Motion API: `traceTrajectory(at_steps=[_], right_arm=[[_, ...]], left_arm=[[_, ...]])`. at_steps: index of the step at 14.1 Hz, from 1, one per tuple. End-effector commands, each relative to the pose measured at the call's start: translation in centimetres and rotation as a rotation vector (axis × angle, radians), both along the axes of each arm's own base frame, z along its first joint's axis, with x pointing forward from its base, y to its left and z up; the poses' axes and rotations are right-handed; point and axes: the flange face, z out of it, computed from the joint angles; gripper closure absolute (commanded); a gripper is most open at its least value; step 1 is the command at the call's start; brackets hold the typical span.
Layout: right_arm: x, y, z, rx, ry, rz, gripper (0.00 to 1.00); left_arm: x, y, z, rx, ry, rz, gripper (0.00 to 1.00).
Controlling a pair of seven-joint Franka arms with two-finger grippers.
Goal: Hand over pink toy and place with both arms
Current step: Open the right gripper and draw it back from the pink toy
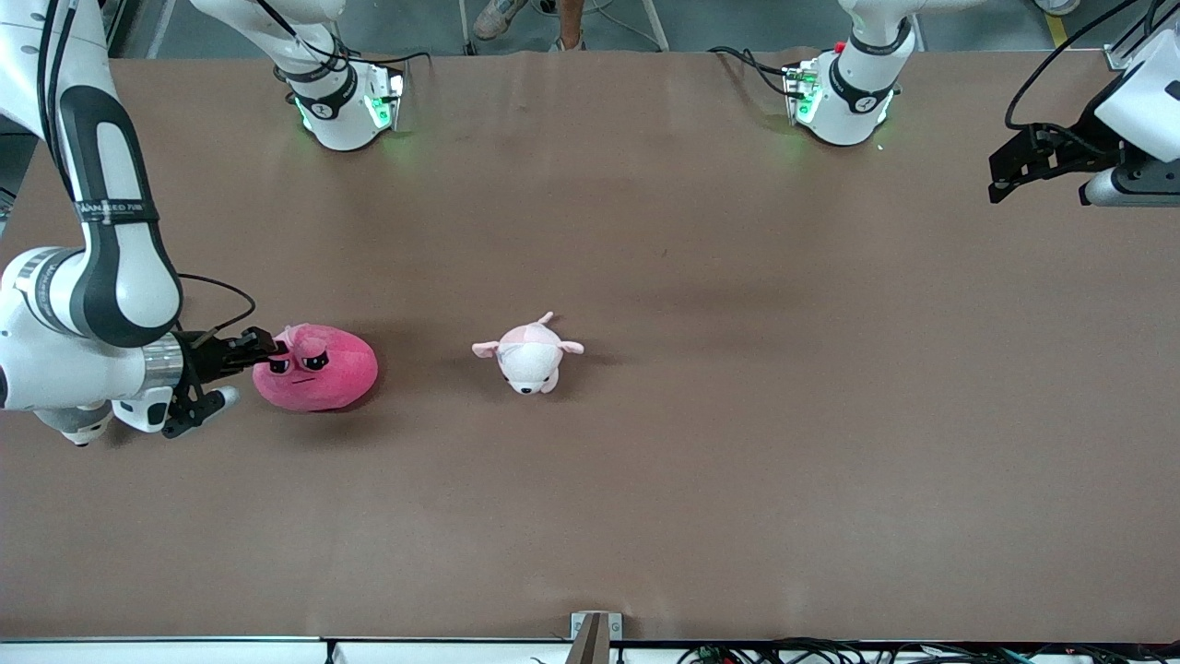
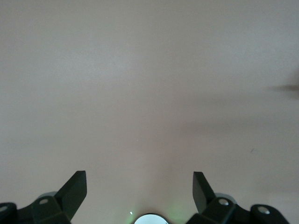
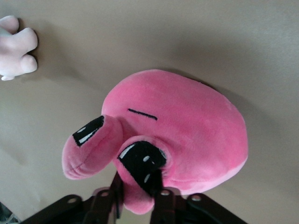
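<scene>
The right gripper (image 1: 265, 353) is opening on the pink toy (image 1: 318, 369) at its 9 o'clock edge. The left gripper (image 1: 1014, 175) waits, fingers apart.

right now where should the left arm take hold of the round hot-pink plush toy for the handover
Judging from its pose, the smooth rounded end of the round hot-pink plush toy, facing the pale pink-and-white plush animal. The right gripper is opening on the eye-and-flap end. The left gripper, open over the table's left-arm end, should come from that free side.

No legible text on anything here, except part of the label on the right arm.
</scene>
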Motion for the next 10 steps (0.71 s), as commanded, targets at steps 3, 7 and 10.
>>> traceTrajectory(at_steps=[3,7,10], right_arm=[[0.6,-1.7,1.0,0.005,-0.020,-0.020,0.00],[0.1,-3.0,4.3,-0.008,-0.035,-0.041,0.00],[0.0,-4.0,8.5,-0.025,-0.004,-0.091,0.00]], left_arm=[[-1.5,-0.6,1.2,-0.007,-0.004,-0.035,0.00],[-1.5,-0.7,1.2,-0.006,-0.004,-0.035,0.00],[-1.5,-1.0,1.2,-0.006,-0.004,-0.035,0.00]])
